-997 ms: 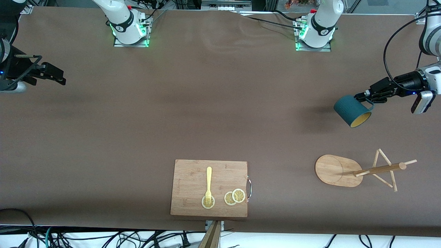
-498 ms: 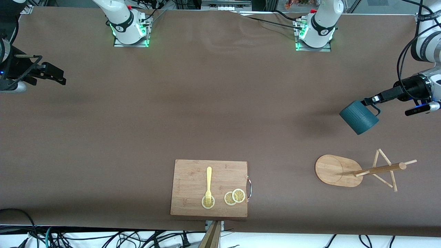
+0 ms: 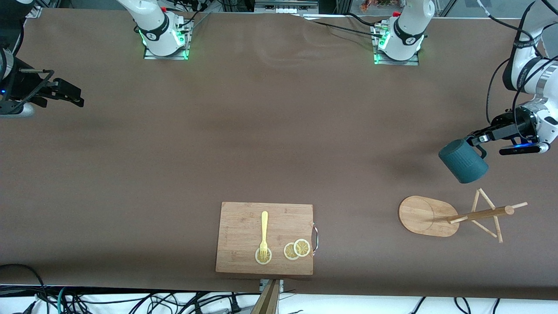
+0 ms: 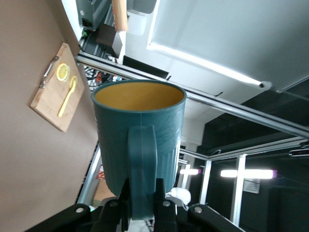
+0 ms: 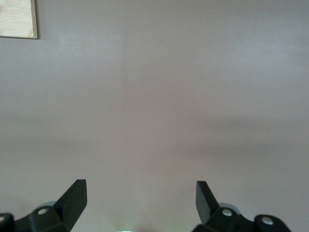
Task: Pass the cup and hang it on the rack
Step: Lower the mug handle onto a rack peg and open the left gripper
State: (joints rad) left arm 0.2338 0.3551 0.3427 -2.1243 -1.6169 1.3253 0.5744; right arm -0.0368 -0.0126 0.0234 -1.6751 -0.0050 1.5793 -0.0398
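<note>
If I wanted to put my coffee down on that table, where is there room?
Most of the brown table is bare: the whole stretch from the cutting board up to the arm bases. It is busy where the left gripper holds the cup above the rack. The right gripper waits, open.

Brown worktop with a board and a rack on it

A rectangular bamboo cutting board lies at the edge nearest the front camera, about midway along. The rack stands toward the left arm's end, about as near the camera, its oval base flat on the brown cover. Both robot bases sit along the edge farthest from the camera.
</note>
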